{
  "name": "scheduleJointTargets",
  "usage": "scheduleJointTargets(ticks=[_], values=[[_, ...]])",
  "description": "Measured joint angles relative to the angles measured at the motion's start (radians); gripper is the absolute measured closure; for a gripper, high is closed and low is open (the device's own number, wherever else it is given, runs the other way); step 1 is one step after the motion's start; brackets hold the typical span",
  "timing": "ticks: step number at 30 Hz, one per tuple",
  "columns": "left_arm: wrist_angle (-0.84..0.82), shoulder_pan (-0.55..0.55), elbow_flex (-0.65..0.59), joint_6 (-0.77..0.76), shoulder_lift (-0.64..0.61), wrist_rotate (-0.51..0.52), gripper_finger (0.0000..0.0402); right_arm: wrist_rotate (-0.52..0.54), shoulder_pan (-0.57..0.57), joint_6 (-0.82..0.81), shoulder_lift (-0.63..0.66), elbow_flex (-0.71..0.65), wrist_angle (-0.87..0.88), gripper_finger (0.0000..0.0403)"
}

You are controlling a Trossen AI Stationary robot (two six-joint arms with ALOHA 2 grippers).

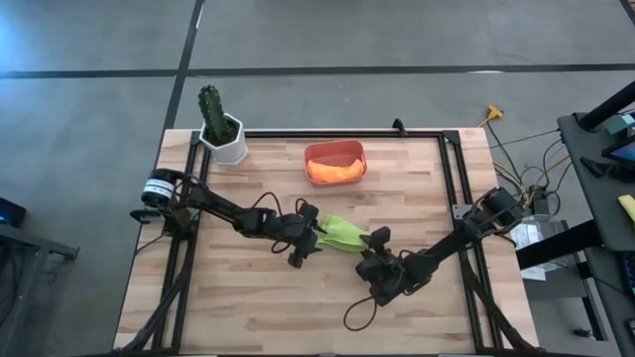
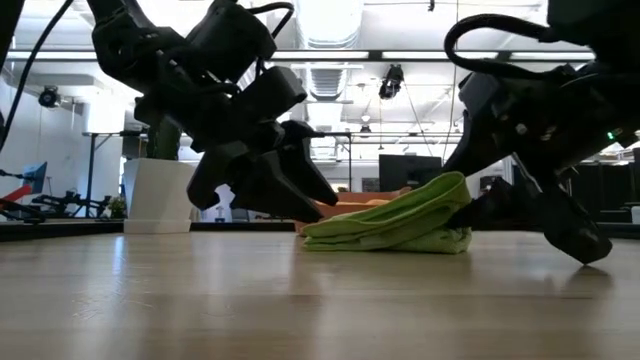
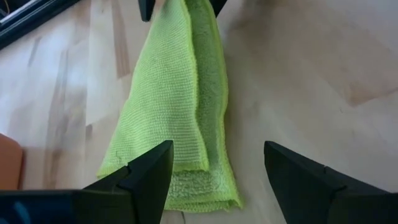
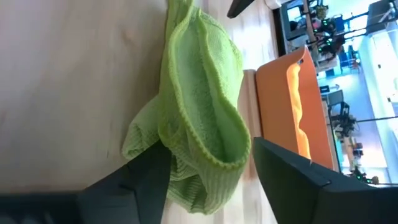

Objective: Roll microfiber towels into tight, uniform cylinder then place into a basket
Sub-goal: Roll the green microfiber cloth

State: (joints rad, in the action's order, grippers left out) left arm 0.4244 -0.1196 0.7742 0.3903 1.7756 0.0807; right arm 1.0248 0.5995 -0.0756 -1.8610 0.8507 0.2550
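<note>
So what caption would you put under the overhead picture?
Two robot hands, left and right, flank a folded green towel; an orange towel already fills the red basket.

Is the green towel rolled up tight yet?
No. The green towel is only loosely folded into a long strip on the table, its layers gaping open at one end.

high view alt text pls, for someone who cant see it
Two dark arms meet over a folded lime green towel mid-table, left gripper and right gripper open at opposite ends. Behind it, a red basket holds an orange towel, beside a potted cactus.
</note>
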Motion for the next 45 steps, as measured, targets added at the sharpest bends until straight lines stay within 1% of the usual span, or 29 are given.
scheduleJointTargets(ticks=[3,8,13,19,25,28,31,33,35,37,40,41,43,45], values=[[0.0,0.0,-0.002,-0.012,0.0,0.0,0.0166,-0.016,-0.001,0.006,0.0,0.002,0.0,0.0199],[0.001,0.0,-0.002,-0.017,0.0,0.0,0.0166,-0.018,-0.002,0.006,0.0,0.001,0.0,0.0222],[0.002,0.0,-0.002,-0.017,0.0,0.0,0.0166,-0.015,-0.006,0.01,0.0,0.007,-0.002,0.0255],[0.005,0.0,-0.002,-0.017,0.0,0.0,0.0166,-0.014,-0.011,-0.003,0.0,0.011,-0.011,0.0309],[0.012,0.0,-0.002,-0.017,-0.007,0.0,0.0166,0.007,-0.016,-0.078,0.003,0.02,-0.032,0.038],[0.0,-0.009,-0.002,-0.017,-0.03,0.001,0.0166,0.008,-0.02,-0.087,0.007,0.024,-0.066,0.039],[-0.035,-0.022,-0.002,-0.017,-0.08,0.003,0.0166,-0.005,-0.029,-0.058,0.015,0.024,-0.159,0.0392],[-0.099,-0.034,-0.003,-0.018,-0.135,0.018,0.0166,-0.022,-0.037,-0.041,0.016,0.024,-0.227,0.0393],[-0.168,-0.048,-0.003,-0.031,-0.199,0.07,0.0166,-0.031,-0.046,-0.039,0.016,0.022,-0.294,0.0393],[-0.261,-0.069,-0.006,-0.062,-0.274,0.153,0.0166,-0.029,-0.052,-0.036,0.017,0.022,-0.384,0.0393],[-0.344,-0.105,-0.028,-0.118,-0.387,0.251,0.0166,0.011,-0.056,-0.047,0.04,0.022,-0.52,0.0394],[-0.355,-0.119,-0.043,-0.129,-0.426,0.264,0.0166,0.03,-0.058,-0.068,0.052,0.022,-0.568,0.0394],[-0.354,-0.145,-0.073,-0.149,-0.492,0.27,0.0166,0.054,-0.063,-0.159,0.086,0.019,-0.588,0.0394],[-0.354,-0.171,-0.108,-0.163,-0.558,0.27,0.0166,0.047,-0.078,-0.339,0.125,0.01,-0.555,0.0394]])
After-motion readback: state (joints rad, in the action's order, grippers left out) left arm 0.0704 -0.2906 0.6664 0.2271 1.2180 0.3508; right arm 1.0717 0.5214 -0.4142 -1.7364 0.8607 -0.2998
